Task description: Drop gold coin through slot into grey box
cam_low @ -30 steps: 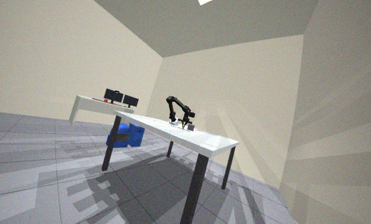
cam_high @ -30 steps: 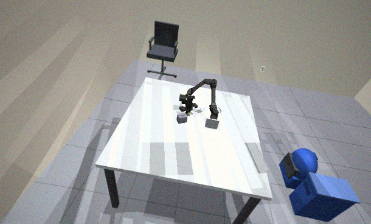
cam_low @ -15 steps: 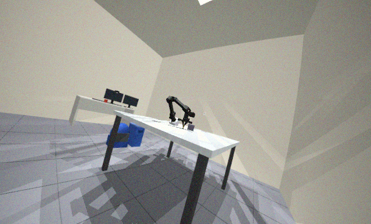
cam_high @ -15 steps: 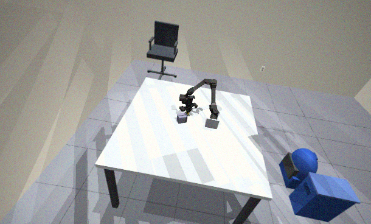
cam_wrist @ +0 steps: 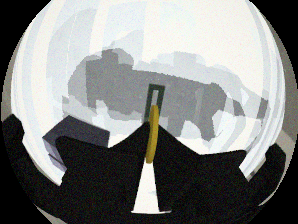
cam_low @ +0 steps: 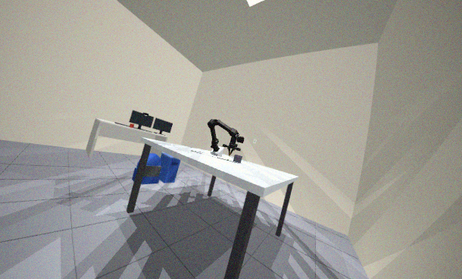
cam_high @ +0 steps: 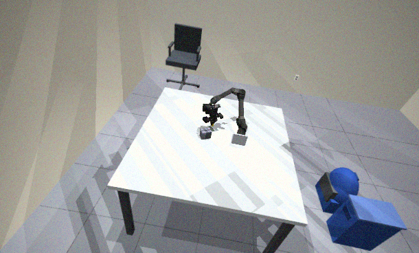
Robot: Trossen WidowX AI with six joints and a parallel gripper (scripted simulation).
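My gripper (cam_high: 212,122) (cam_low: 230,152) (cam_wrist: 150,127) points down over the table and is shut on the gold coin. The coin (cam_wrist: 154,130) stands on edge between the fingertips. The dark-green holder (cam_wrist: 157,86) lies below and ahead in the wrist view; its far part shows an open, light middle. The coin overlaps its near end and looks raised out of it, but the exact height cannot be told. The grey box (cam_high: 205,133) (cam_low: 238,158) (cam_wrist: 82,131) stands close beside, at the left in the wrist view, partly behind a finger. Its slot cannot be made out clearly.
The arm's base stands by a grey plate (cam_high: 239,139) on the white table (cam_high: 177,165) (cam_low: 271,177). The arm arches from there to the gripper. Off the table are an office chair (cam_high: 185,46) and blue objects on the floor. Shadows lie around the holder.
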